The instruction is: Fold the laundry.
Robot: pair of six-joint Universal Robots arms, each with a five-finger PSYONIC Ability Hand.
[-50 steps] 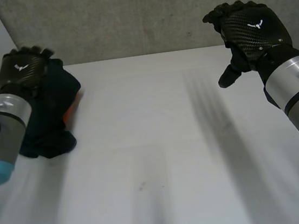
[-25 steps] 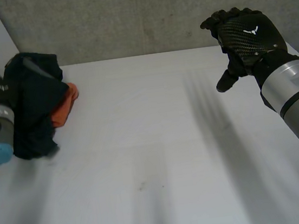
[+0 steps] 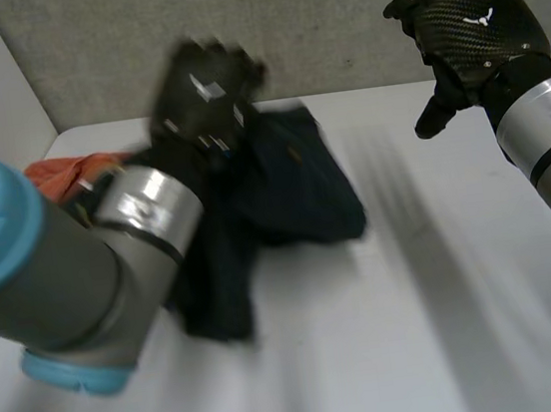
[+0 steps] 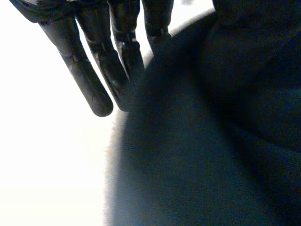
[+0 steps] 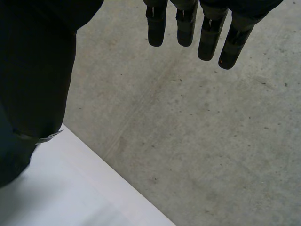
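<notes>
A dark navy garment (image 3: 294, 189) hangs from my left hand above the middle of the white table (image 3: 404, 351). My left hand (image 3: 203, 89) is up in the air, gripping the cloth. In the left wrist view the fingers (image 4: 94, 70) reach down beside the dark garment (image 4: 197, 141), which covers the thumb side of the hand. An orange cloth (image 3: 65, 171) lies at the far left, partly behind my left forearm. My right hand (image 3: 470, 31) hangs open in the air above the table's far right, its straight fingers (image 5: 207, 33) holding nothing.
A grey concrete wall (image 3: 333, 18) rises right behind the table's far edge. My left forearm (image 3: 72, 271) stretches over the near left part of the table.
My left hand closed on the dark garment at the far left and has swung it right to the table's middle. The orange cloth stayed at the left. My right hand barely moved.
</notes>
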